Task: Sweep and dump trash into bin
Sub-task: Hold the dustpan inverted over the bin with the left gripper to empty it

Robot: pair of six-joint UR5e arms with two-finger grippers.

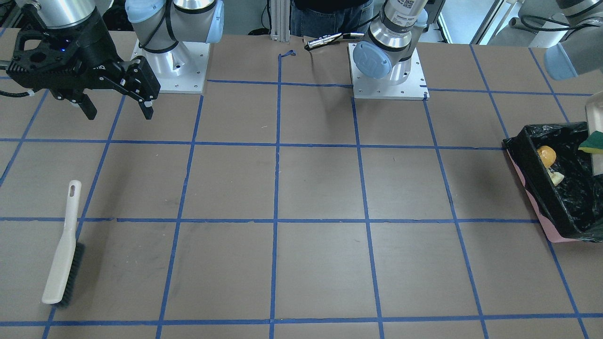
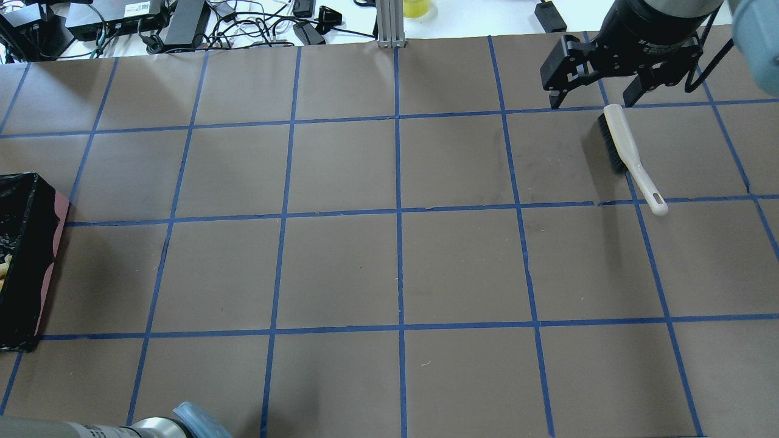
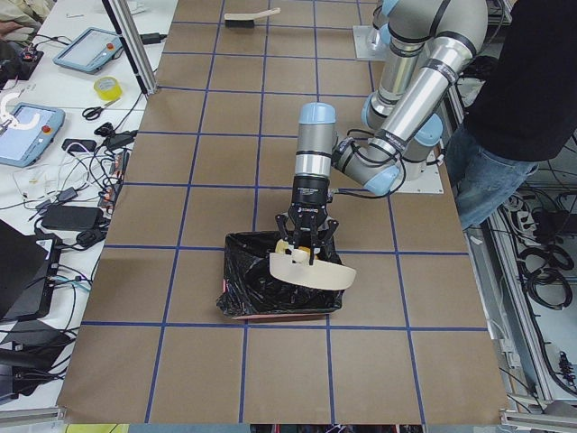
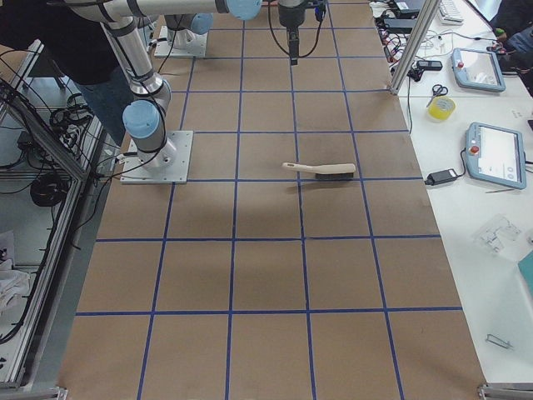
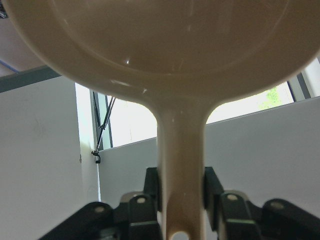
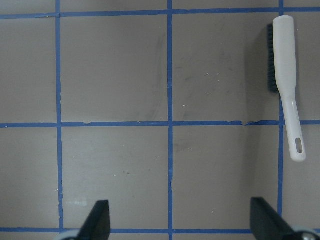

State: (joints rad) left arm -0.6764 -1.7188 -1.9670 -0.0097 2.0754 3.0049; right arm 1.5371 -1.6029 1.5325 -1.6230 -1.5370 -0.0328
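Observation:
The pink bin (image 1: 541, 221) with its black bag stands at the table's end on my left; it also shows in the overhead view (image 2: 56, 243) and the exterior left view (image 3: 270, 311). A golden piece of trash (image 1: 546, 155) and a pale lump (image 1: 557, 178) lie inside it. The green-and-yellow sponge (image 1: 591, 143) is at the lip of the beige dustpan (image 3: 315, 272), over the bin. My left gripper (image 5: 181, 192) is shut on the dustpan's handle (image 5: 180, 165) and holds it tilted above the bin. My right gripper (image 2: 599, 100) is open and empty, above the brush's far end.
The white brush with black bristles (image 2: 630, 155) lies flat on the table on my right side; it also shows in the right wrist view (image 6: 287, 85) and the front view (image 1: 63, 245). A person (image 3: 523, 99) stands behind the robot bases. Blue tape lines grid the brown table.

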